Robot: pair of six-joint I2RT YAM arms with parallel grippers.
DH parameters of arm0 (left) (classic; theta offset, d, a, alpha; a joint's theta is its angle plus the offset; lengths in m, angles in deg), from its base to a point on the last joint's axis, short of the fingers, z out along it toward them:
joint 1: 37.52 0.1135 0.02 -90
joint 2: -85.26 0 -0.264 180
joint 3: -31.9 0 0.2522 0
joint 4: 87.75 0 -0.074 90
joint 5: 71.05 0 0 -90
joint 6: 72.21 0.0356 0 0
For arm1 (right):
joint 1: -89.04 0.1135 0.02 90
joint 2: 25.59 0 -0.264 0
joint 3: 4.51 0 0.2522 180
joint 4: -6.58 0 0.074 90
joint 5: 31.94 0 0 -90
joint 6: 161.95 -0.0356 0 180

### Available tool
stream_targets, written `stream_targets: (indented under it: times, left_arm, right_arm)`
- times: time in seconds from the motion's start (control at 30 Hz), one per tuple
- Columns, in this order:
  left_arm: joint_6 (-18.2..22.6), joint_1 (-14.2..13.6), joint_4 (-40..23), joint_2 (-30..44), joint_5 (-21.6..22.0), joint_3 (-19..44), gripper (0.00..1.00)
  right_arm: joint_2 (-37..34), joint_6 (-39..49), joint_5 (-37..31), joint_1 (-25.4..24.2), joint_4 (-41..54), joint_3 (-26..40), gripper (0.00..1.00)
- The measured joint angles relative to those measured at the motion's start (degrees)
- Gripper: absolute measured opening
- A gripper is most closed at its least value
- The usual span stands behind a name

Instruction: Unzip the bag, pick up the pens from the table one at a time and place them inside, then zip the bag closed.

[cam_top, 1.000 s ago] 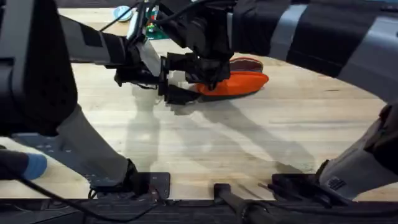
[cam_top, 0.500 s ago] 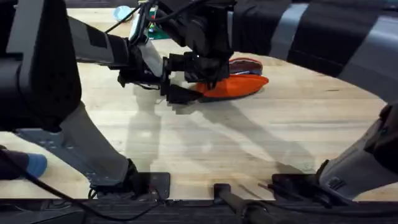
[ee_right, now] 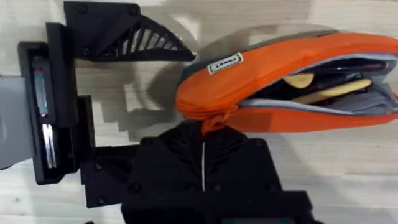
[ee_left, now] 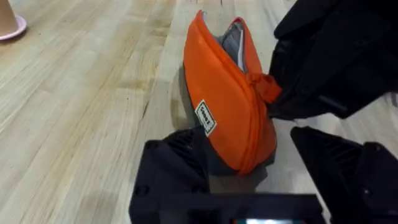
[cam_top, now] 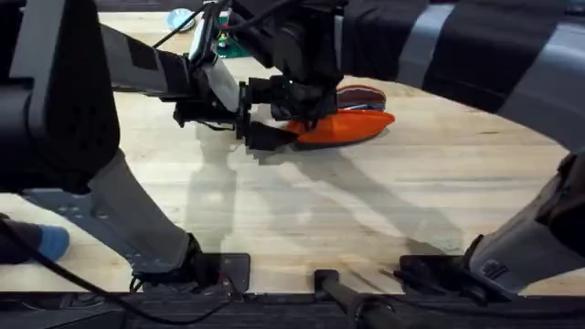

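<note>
Bag (cam_top: 345, 123) position: on the table (cam_top: 366, 210), toward 12 o'clock from my bases in the overhead view, long axis running 3 to 9 o'clock. Both of my grippers meet at its 9 o'clock end.

My left gripper (ee_left: 249, 168) is spread. In the left wrist view its two black fingers (ee_left: 171, 165) stand on either side of the near end of the bag, the orange fabric and grey base lying between them; I cannot tell whether either pad touches the fabric. A small white label (ee_left: 205, 117) sits on the orange side facing this camera.

My right gripper (ee_right: 208, 127) comes down from above onto the same end. In the right wrist view the red pull (ee_right: 210, 122) disappears into its black fingertips, and in the left wrist view the pull (ee_left: 264, 87) sits pinched against the dark body of that gripper, so I read it as pressed together on the pull.

Zipper state: open along most of the bag, the mouth gaping toward 3 o'clock. Inside, the pens (ee_right: 329, 91) are visible: a yellowish-tan stick lies lengthwise, with dark shapes beside it that I cannot resolve.

A pink cup (ee_left: 9, 18) stands on the table well apart from the bag.
</note>
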Motion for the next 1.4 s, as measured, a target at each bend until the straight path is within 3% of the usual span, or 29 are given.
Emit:
stream_targets:
  times: [0.3, 0.47, 0.53, 0.67, 0.77, 1.4]
  left_arm:
    - [-1.7, -2.0, 3.7, 0.0, 0.0, 0.0, 0.817]
    - [-3.2, -2.6, 4.1, 0.0, 0.1, 0.0, 0.76]
    - [-3.7, -2.5, 4.1, 0.0, 0.2, 0.0, 0.647]
    - [-4.4, -2.4, 4.1, 0.0, 0.4, 0.0, 0.232]
    - [-4.9, -2.4, 4.3, 0.0, 0.9, 0.0, 0.066]
    - [-5.9, -2.4, 4.3, 0.0, 1.1, 0.0, 0.045]
  right_arm:
    - [0.0, 0.0, -0.1, 0.0, 0.1, 0.0, 0.031]
    - [0.0, 0.0, -0.1, 0.0, 0.2, 0.0, 0.031]
    - [0.0, 0.0, -0.1, 0.0, 0.2, 0.0, 0.031]
    - [0.0, 0.0, -0.4, 0.0, 0.2, 0.0, 0.031]
    - [0.0, 0.0, -0.5, 0.0, 0.2, 0.0, 0.031]
    - [0.0, 4.8, -0.6, 0.0, 1.3, 0.1, 0.031]
